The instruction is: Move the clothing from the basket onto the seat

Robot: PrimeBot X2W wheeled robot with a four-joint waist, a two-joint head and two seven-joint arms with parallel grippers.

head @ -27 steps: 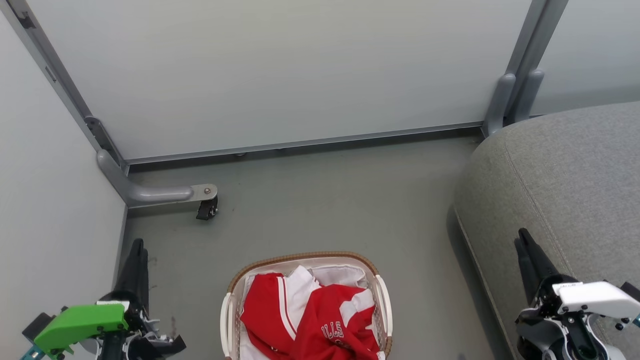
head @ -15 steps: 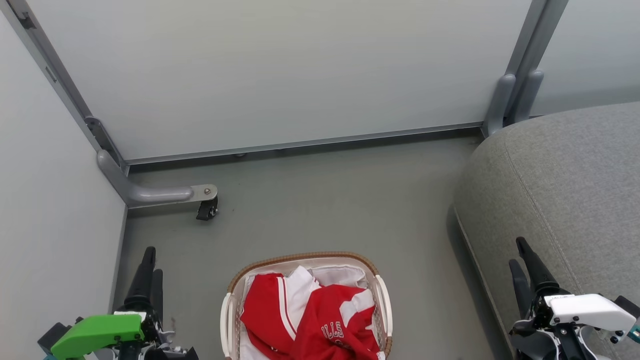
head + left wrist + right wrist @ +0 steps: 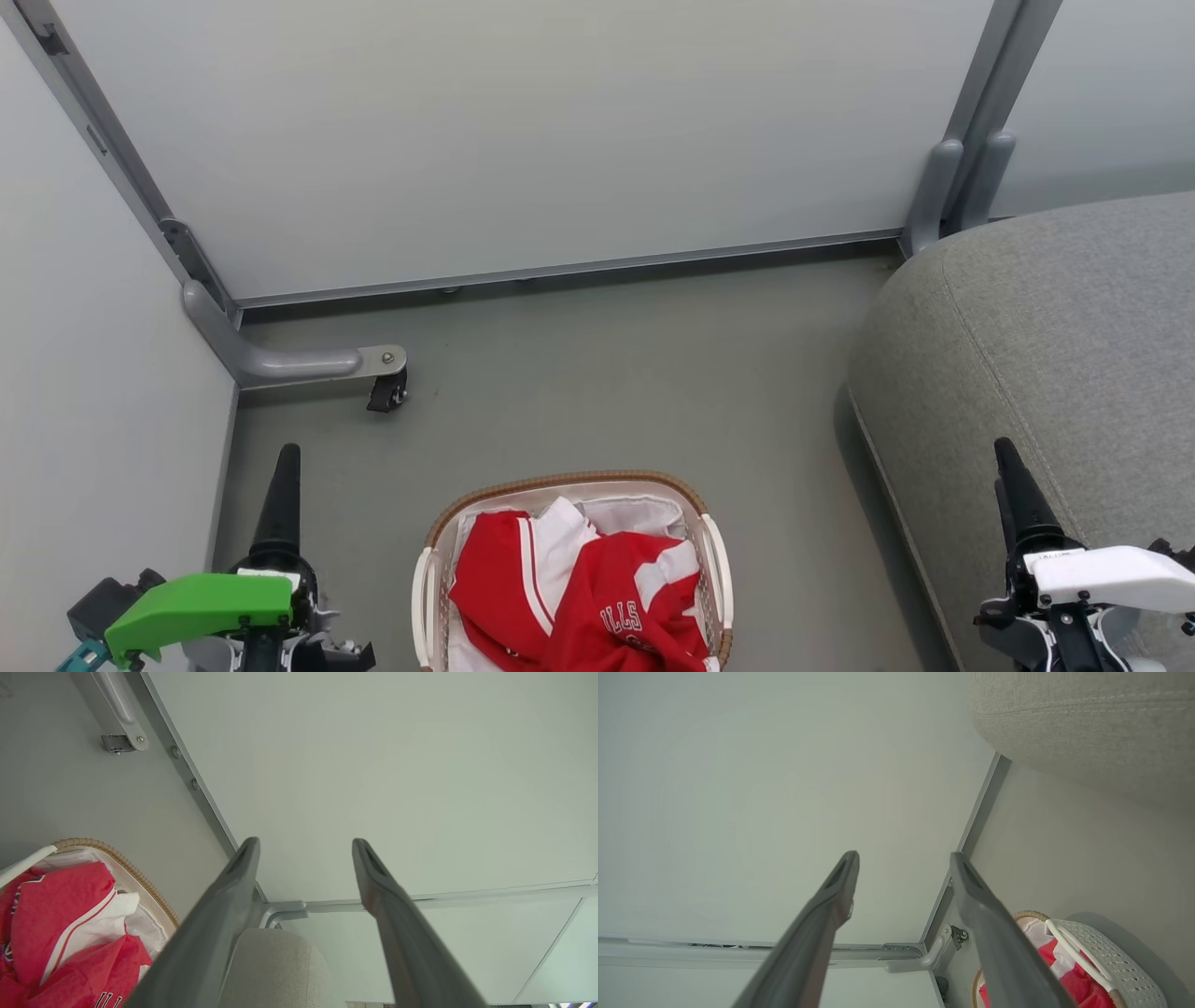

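The white basket (image 3: 714, 560) with a brown woven rim stands on the floor at the bottom middle of the head view. Red clothing (image 3: 597, 597) with white stripes and lettering lies heaped inside it. The grey seat (image 3: 1074, 327) fills the right side. My left gripper (image 3: 288, 453) hangs left of the basket, apart from it, and my right gripper (image 3: 1005, 448) is over the seat's front edge. Both are open and empty, as the left gripper (image 3: 304, 842) and right gripper (image 3: 903, 856) show in the wrist views. The wrist views also catch the clothing (image 3: 60, 905), the basket (image 3: 1111, 956) and the seat (image 3: 1087, 728).
Pale partition panels close the back and left. A grey support foot with a black caster (image 3: 385, 390) juts onto the floor at the left. A grey post (image 3: 943, 187) stands by the seat's far corner. A white liner (image 3: 635, 511) lies under the clothing.
Both grippers have turned at the wrist, so each now shows edge-on as a single finger. The left one shifted slightly right, and so did the right one. Basket and clothing have not moved.
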